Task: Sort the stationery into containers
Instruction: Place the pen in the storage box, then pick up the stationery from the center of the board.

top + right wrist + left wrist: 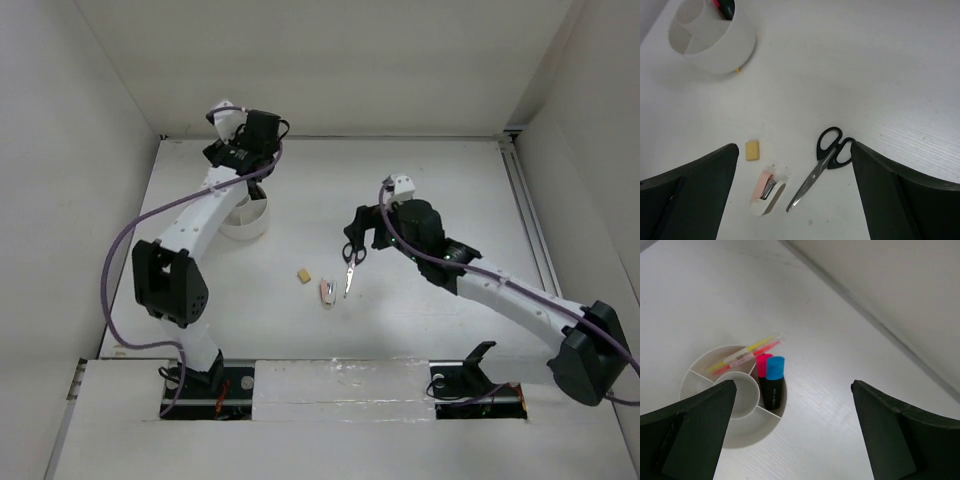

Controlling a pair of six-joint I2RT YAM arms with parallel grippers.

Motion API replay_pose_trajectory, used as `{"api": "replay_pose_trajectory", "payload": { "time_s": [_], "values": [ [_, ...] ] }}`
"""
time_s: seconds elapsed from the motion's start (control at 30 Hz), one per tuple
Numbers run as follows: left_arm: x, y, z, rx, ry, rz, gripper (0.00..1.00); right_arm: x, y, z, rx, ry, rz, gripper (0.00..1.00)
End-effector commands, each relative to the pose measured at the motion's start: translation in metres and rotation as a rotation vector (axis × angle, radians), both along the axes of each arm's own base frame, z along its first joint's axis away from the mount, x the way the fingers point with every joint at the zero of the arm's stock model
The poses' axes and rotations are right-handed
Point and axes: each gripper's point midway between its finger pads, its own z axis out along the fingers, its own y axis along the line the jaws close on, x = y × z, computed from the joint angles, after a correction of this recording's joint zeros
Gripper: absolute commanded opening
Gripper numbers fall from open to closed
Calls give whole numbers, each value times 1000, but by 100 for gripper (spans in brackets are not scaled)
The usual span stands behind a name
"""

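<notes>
We start with the white surface (420, 200), walled on three sides, with both arms reaching out over it. The left arm (200, 215) stretches to the far left corner. The right arm (500, 290) bends in toward the middle.

Under the left arm sits the round white tray (695, 367), far left on the surface and split into wedges around a central cup. The left gripper (792, 385) hangs right above it with its fingers spread wide and nothing between them.

Over in the middle, the right gripper (794, 147) is just as wide apart and holds nothing. It hangs over the loose items.

Now the scissors (815, 175). They lie flat on the surface with their black handles just beside the right gripper's right finger and their blades pointing back toward the arm bases.

In the tray, two black highlighters stand side by side in the wedge right of the cup, the blue cap (775, 367) touching the pink cap (762, 362). In the next wedge, the pink pen (771, 345) and the thin yellow stick (762, 343) lie together, their ends poking out over the rim.

Back in the middle, the white-pink piece (766, 192) lies just beside the scissor tips. The tan eraser (752, 150) sits near it on the tray's side, touching nothing.
</notes>
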Motion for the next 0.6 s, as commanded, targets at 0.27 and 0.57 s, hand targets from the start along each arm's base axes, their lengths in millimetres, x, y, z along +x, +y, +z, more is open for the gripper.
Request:
{"api": "replay_pose_trajectory", "payload": {
  "time_s": [0.27,0.57],
  "values": [
    [-64,10,119,-109,-179,-135,100,-13,92,-45,-247,52,163,87],
    [-114,31,64,-99,-81,-164,100,-25,124,-98,-381,155,182,66]
  ]
}}
